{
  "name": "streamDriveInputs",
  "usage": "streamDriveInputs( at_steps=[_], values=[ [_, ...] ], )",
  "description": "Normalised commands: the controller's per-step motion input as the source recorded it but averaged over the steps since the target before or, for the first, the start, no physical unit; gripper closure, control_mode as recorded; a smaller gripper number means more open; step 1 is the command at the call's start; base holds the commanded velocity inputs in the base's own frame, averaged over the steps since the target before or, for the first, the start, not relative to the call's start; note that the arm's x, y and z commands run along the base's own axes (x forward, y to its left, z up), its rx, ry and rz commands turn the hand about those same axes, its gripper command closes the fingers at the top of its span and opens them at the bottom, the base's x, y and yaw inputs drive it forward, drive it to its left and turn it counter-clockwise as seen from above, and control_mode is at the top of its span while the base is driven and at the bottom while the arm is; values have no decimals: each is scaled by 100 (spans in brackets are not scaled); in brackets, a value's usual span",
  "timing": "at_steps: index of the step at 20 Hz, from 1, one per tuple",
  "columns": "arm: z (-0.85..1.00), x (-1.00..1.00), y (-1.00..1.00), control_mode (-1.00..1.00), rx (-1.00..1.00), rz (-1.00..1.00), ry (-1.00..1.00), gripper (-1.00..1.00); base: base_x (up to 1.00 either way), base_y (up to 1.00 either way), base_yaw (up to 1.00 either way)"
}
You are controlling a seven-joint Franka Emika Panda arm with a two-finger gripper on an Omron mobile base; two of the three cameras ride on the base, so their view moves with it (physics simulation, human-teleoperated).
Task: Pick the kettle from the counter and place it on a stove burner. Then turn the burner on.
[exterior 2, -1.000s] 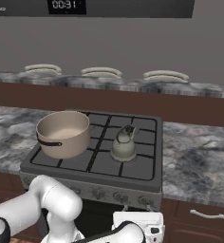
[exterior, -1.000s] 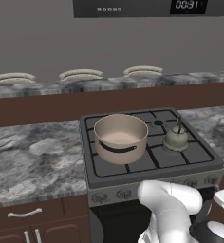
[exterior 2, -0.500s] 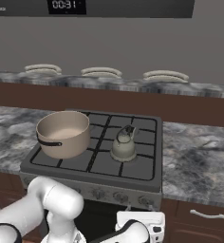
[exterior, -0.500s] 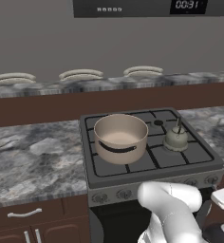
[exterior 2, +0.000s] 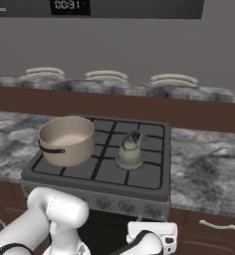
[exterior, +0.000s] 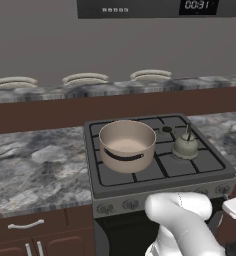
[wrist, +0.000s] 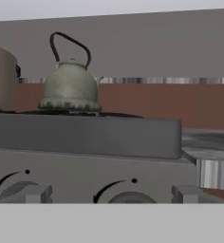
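the kettle point(exterior: 185, 146) sits on the cooktop, right of centre in the left base view, on the grate over a stove burner point(exterior: 166, 129) region at the right side of the stove; in the right base view the kettle point(exterior 2: 130, 152) stands near the middle of the frame, upright, handle arched above the lid. the counter point(exterior: 35, 165) no longer carries it, so the placing step looks done and the step in hand is, by my judgement, turning the burner on.

in the hand view the kettle point(wrist: 70, 85) rises in the upper left above the stove's front edge, and two knobs point(wrist: 126, 192) line the bottom of the frame, each with a dot and an arc mark above it. the camera looks level at the control panel from close in front. the gripper's fingers show at the bottom of the frame; the jaws stand spread wide with nothing between them.

the next move calls for picking the knob that matches the kettle's burner, closing in on it squarely and twisting; which knob that is i cannot tell from here.

around it: a large tan pot point(exterior: 127, 144) sits just left of the kettle, apart from it. chair or stool backs show behind the back ledge, a clock display point(exterior: 197, 5) glows at the upper right. nothing stands before the knobs.
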Motion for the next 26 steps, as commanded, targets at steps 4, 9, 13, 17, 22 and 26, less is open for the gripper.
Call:
streamDriveInputs(
  at_steps=[4,9,13,17,22,26],
  values=[
    [-13,11,-8,-100,0,0,0,-100,0,0,0],
    [-10,11,-1,-100,0,0,0,-100,0,0,0],
    [-1,9,0,-100,0,0,0,-100,0,0,0],
    [0,6,0,-100,0,0,0,-100,0,0,0],
    [0,4,0,-100,0,-1,0,-100,0,0,0],
    [-1,6,0,-100,0,0,0,-100,0,0,0]
  ],
)
